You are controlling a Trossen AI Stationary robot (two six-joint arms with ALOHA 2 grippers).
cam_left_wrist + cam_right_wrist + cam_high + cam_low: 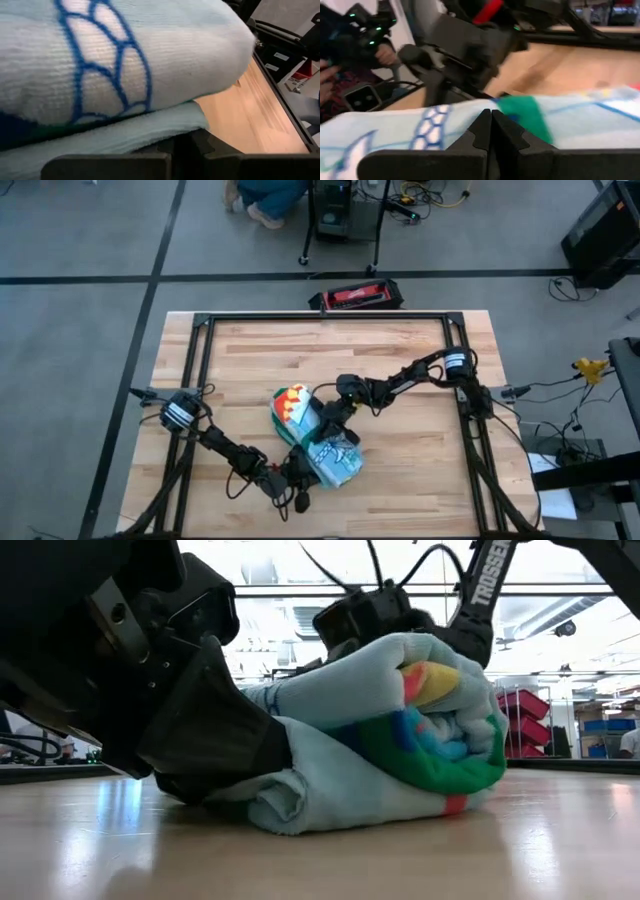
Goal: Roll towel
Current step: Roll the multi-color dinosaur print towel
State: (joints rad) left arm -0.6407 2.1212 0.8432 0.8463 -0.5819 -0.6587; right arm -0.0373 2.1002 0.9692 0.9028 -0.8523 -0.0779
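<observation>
At seven o'clock on the table, we see the left gripper clenched against the towel, which lies rolled at centre. At its one o'clock, the right gripper is clenched too.

A pale wooden table with a black metal frame running round its top is carrying everything here. The towel is lying directly on the boards as a thick rolled bundle, sitting a little toward the near edge from the table's middle. In the low view the towel is resting flat on the wood, its green border curling round the roll's end and pale blue folds spreading beneath. Bare planks are showing on every side of the towel, widest on the right side of it. Beyond the far edge from the towel, a red case is lying on the grey floor.
</observation>
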